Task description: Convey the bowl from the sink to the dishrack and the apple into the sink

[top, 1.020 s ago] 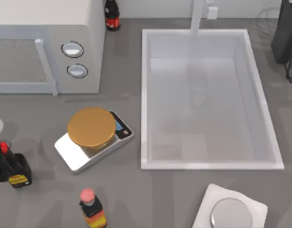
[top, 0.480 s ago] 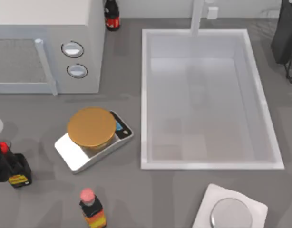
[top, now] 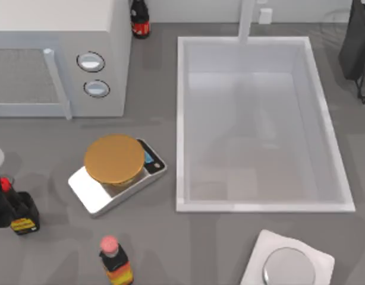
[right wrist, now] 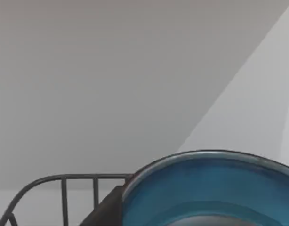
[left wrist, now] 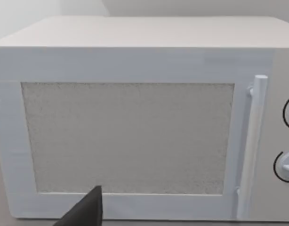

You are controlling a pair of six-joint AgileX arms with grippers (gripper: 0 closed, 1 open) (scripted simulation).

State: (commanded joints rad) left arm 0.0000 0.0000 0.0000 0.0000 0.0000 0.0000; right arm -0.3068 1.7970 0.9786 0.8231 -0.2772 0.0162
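Step 1 of 2 in hand, by the look of it: bowl [right wrist: 210, 188] out of the sink [top: 254, 207] and up at the dishrack [right wrist: 64, 188], seen close in the right wrist view with the rack's dark wire rail just beside it. Basin bare in the top view, no bowl inside. Rack's dark frame at the table's far right edge [top: 358, 47].

Right gripper: cannot tell whether clamped on the bowl or parted. Left gripper: only a dark fingertip [left wrist: 85, 212] in front of the microwave [left wrist: 135, 127]; open or closed, cannot tell.

Bowl facing the wrist camera mouth-on, rim [right wrist: 182, 157] arching over the darker blue inside; round, so no long axis to speak of, only the opening's direction. Upright or tilted relative to the rack, hard to judge.

Next move, likely: settle the bowl into the rack and release, then fetch the apple for the sink.
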